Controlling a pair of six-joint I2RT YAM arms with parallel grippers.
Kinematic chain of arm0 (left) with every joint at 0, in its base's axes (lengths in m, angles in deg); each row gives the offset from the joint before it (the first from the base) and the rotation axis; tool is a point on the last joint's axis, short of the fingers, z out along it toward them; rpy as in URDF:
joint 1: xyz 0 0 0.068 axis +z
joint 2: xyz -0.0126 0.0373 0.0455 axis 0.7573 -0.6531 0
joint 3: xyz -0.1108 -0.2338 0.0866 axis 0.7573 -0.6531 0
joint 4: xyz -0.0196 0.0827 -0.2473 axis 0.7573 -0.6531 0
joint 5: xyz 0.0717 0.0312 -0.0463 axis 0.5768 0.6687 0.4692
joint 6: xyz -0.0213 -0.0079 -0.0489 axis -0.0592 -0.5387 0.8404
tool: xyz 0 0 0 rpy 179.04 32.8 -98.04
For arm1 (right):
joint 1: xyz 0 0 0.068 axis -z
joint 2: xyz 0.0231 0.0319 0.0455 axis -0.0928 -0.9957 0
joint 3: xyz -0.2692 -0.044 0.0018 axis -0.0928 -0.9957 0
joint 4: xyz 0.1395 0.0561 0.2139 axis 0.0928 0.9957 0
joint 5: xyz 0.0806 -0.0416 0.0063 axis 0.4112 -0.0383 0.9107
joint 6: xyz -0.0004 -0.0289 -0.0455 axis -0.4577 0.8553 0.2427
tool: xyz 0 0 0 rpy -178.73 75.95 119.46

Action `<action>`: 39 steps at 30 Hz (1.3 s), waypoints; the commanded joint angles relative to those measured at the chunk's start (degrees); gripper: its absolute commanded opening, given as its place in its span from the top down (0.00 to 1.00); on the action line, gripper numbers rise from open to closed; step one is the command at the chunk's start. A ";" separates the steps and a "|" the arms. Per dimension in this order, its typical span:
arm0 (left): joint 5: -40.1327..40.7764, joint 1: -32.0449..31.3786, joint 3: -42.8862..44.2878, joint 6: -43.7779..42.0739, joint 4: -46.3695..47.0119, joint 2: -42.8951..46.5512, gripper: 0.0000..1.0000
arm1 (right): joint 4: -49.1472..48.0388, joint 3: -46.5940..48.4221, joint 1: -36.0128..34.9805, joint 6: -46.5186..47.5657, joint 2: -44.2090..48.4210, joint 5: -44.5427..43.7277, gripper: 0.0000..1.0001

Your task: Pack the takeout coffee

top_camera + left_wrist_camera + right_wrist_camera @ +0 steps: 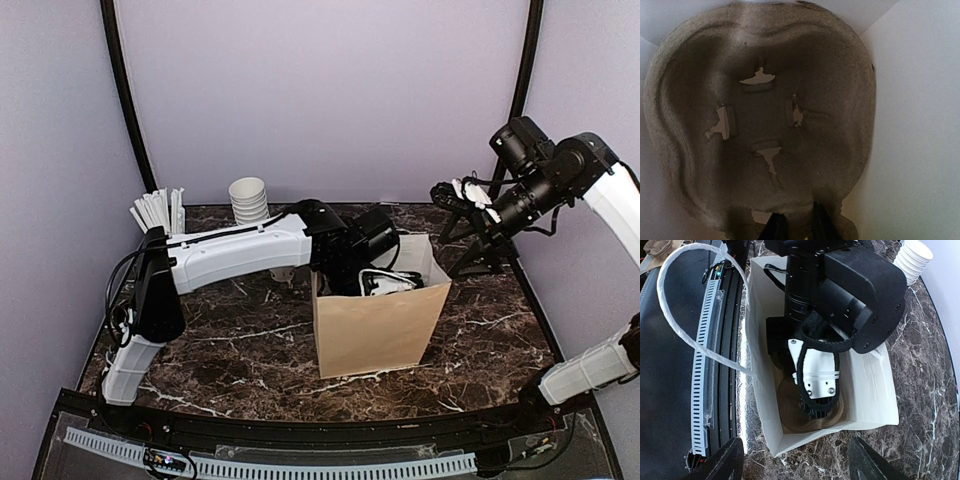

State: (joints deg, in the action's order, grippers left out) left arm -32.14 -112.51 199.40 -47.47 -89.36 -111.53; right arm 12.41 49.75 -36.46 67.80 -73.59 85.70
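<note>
A: Surface and room?
B: Dark marble table, white-veined; pale lilac walls all round. Brown paper bag upright at centre, mouth open.
A: Around it?
B: Stack of lidless white cups at eleven o'clock from it, white sticks at ten.
A: Hands?
B: Left gripper down inside the bag, fingers nearly closed, letting go of the rim of a pulp cup carrier on the bottom. Right gripper raised at two o'clock, spread wide, empty.
A: Takeout coffee?
B: Cannot tell where from these views.
</note>
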 commanded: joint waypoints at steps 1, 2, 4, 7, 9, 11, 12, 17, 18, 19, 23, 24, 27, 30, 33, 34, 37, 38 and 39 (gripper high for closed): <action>-7.06 0.27 -1.93 0.62 -3.22 0.04 0.79 | -0.24 -0.76 -1.87 0.33 -0.45 3.18 0.28; -7.39 0.31 -2.45 0.64 -3.31 -0.10 0.78 | -0.19 -0.64 -2.21 0.29 -0.55 3.14 0.28; -8.13 0.34 -3.17 0.70 -3.57 -0.54 0.78 | -0.32 -0.23 -2.71 0.24 -0.73 3.10 0.28; -8.68 0.36 -3.64 1.17 -3.77 -1.31 0.76 | -0.56 0.17 -3.56 -0.05 -0.95 3.62 0.28; -8.65 0.36 -3.44 1.35 -3.80 -2.04 0.76 | -0.77 0.20 -4.46 -0.76 -1.05 3.90 0.28; -8.56 0.36 -3.04 1.61 -3.83 -2.81 0.76 | -1.34 0.05 -5.51 -1.44 -1.08 3.87 0.29; -8.62 0.36 -2.87 1.71 -3.84 -3.23 0.76 | -1.81 -0.11 -6.09 -1.98 -1.08 3.60 0.29; -7.02 0.25 -1.03 2.52 -3.80 -3.24 0.68 | -3.99 -0.67 -8.83 -4.40 -1.01 2.37 0.29; -6.44 0.26 -0.86 2.57 -3.65 -2.85 0.66 | -4.26 -0.60 -9.31 -4.78 -1.07 2.27 0.29; -6.24 0.27 -0.38 2.54 -3.53 -1.92 0.61 | -4.41 -0.45 -9.82 -5.15 -1.02 2.13 0.29; -4.71 0.27 1.30 3.10 -2.82 1.15 0.49 | -4.53 0.45 -10.85 -5.90 -1.13 1.72 0.29; -4.35 0.20 2.01 3.47 -2.59 1.63 0.46 | -4.40 0.66 -10.93 -5.95 -1.23 1.79 0.29; -4.24 0.09 3.23 3.94 -2.28 3.90 0.42 | -4.20 1.15 -11.05 -6.19 -1.33 2.06 0.29; -5.04 -0.06 4.80 4.21 -2.17 5.99 0.38 | -4.09 1.58 -11.05 -6.73 -2.23 0.81 0.29; -5.17 -0.16 5.84 4.13 -2.16 7.30 0.37 | -3.82 2.14 -11.05 -6.91 -2.66 1.15 0.29; -5.36 -0.17 6.29 3.88 -2.12 7.60 0.37 | -3.72 2.31 -11.05 -6.99 -2.86 1.26 0.29; -5.50 -0.21 7.09 3.38 -1.79 9.68 0.37 | -3.40 3.28 -11.06 -7.27 -3.03 0.95 0.29; -5.56 -0.25 7.24 3.25 -1.19 10.24 0.37 | -3.30 3.54 -11.05 -7.31 -3.04 0.86 0.29; -5.58 -0.25 7.23 3.23 -0.76 11.61 0.37 | -3.26 3.73 -11.03 -7.40 -2.95 0.72 0.29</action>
State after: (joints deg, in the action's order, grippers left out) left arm -36.49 -112.33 204.48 -43.47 -91.24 -107.08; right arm 9.89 51.04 -46.97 61.26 -76.54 86.99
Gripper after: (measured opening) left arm 0.631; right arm 0.707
